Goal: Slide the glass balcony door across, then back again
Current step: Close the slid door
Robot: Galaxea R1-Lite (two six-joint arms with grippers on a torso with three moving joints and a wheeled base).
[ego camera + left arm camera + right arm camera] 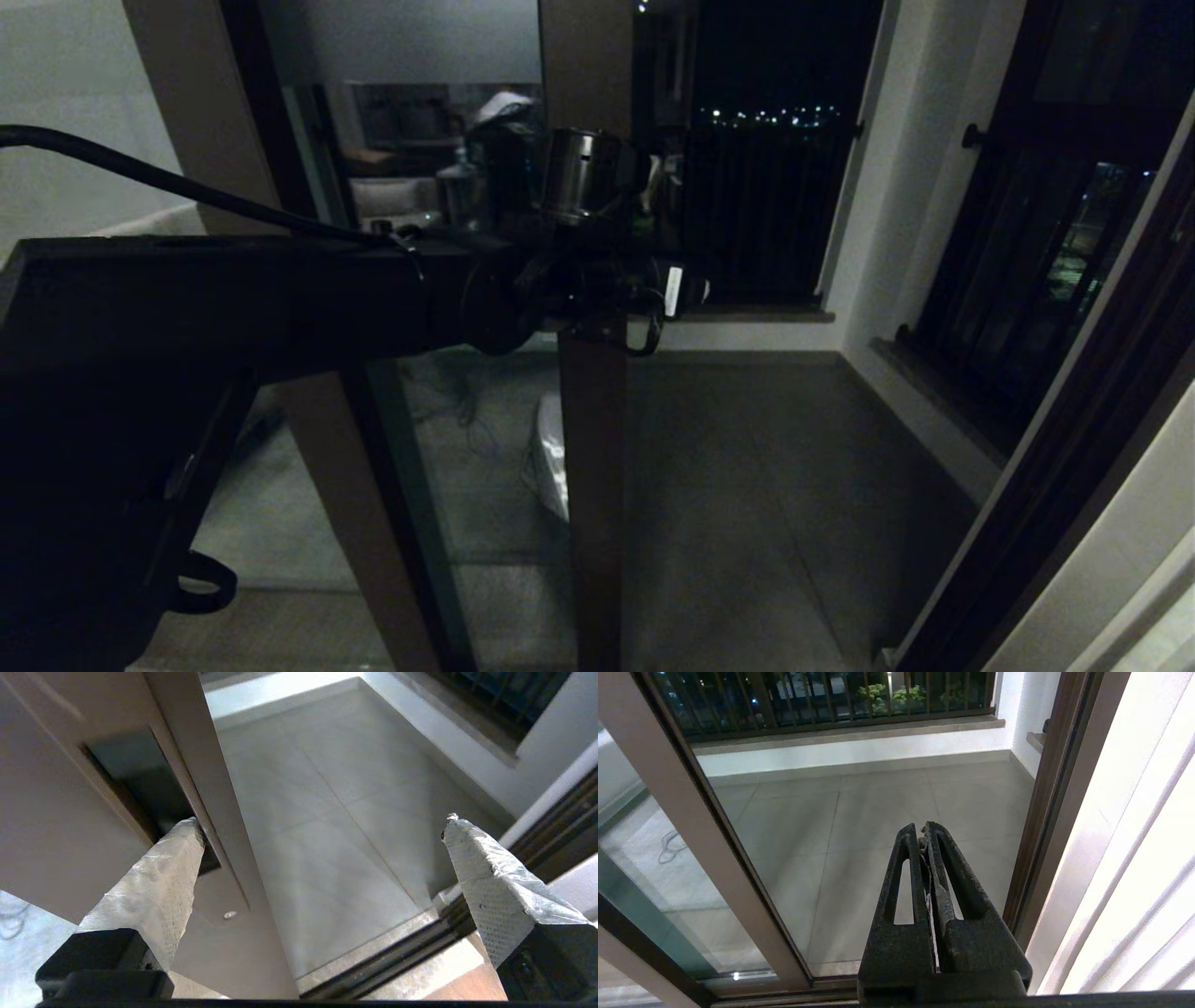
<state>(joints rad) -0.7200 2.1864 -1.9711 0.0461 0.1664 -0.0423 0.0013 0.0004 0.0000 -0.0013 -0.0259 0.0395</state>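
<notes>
**Left arm reaches to the door's edge**

The left gripper (pixel 322 830), jaws spread wide and grasping nothing, is extended level at the glass balcony door (pixel 593 448). One taped finger (pixel 159 886) sits at the handle slot (pixel 140 788) in its stile. The door stands partly open onto the tiled balcony floor (pixel 747 485). The right gripper (pixel 924 833) hangs parked, fingers pressed together.

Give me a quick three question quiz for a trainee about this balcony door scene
1. True or false: the left gripper is open.
2. Which part of the glass balcony door does one left finger reach into?
3. Right gripper: A open, B shut on the door, C shut and empty?

Key: 1 true; 2 the recessed handle slot in the stile; 3 C.
</notes>
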